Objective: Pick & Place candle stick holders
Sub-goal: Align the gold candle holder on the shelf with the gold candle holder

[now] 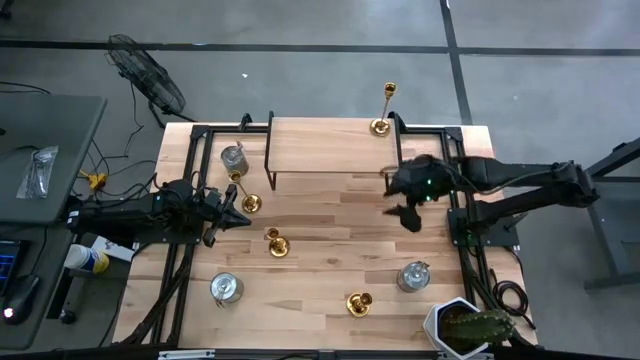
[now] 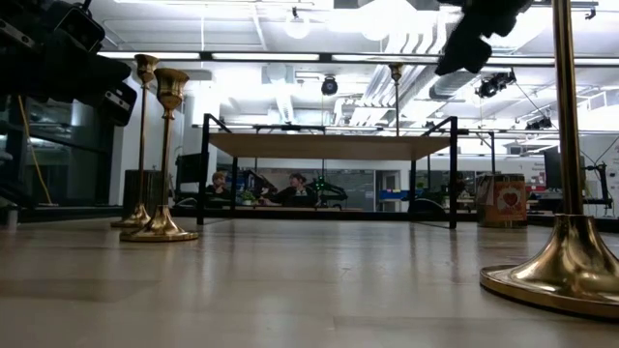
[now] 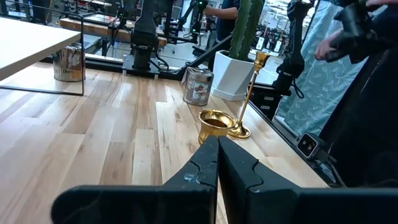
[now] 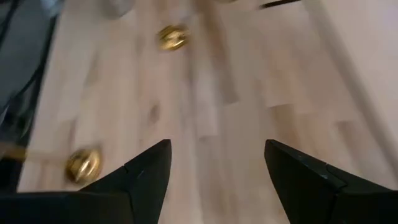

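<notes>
From above I see the left pincer (image 1: 240, 216) pressed closed with nothing in it, well above the bench (image 1: 330, 250) near its left edge. The right pincer (image 1: 405, 210) hangs spread and empty over the right half. Four candle stick holders stand apart: one on the raised shelf (image 1: 325, 135) at its far right corner (image 1: 382, 110), one just beside the left pincer (image 1: 246, 198), one mid-bench (image 1: 276, 242), one near the front edge (image 1: 359, 302).

At bench level, two holders stand upright at left (image 2: 161, 155), another's base looms at right (image 2: 566, 261).

My left wrist camera shows closed fingers (image 3: 214, 168) pointing at a holder's cup (image 3: 215, 124).

My right wrist camera shows fingers (image 4: 146, 171) wide apart above bare wood.
</notes>
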You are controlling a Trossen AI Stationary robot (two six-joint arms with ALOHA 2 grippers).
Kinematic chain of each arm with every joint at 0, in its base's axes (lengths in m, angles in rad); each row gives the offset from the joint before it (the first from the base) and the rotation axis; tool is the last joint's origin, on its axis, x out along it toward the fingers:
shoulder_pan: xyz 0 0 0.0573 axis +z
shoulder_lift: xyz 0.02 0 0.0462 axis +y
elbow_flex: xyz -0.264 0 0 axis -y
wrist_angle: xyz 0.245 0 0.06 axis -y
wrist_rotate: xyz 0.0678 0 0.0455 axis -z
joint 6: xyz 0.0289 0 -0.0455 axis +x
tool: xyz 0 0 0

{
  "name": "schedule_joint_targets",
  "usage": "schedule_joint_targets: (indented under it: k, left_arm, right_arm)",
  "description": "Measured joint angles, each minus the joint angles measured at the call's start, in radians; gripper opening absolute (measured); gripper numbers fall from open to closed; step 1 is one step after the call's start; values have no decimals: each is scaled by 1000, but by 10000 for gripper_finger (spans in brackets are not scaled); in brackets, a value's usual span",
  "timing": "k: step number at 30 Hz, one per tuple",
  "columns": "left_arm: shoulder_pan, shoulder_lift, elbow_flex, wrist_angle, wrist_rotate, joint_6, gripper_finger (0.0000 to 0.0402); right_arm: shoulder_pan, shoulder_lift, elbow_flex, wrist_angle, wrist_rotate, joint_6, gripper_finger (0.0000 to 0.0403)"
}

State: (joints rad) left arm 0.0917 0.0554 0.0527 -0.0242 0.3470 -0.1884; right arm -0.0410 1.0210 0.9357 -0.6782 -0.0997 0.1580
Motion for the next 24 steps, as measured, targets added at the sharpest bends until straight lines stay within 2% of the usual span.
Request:
schedule_joint_targets:
  k: [5, 11, 17, 24]
  left_arm:
    - [0, 0, 0, 0, 0, 0, 0]
    - [0, 0, 0, 0, 0, 0, 0]
    - [0, 0, 0, 0, 0, 0, 0]
    - [0, 0, 0, 0, 0, 0, 0]
  right_arm:
    - [121, 1, -93, 87, -58, -10, 251]
    - [273, 33, -171, 239, -2, -3, 250]
    - [400, 149, -179, 286, 30, 5, 250]
    - [513, 321, -179, 488, 30, 6, 250]
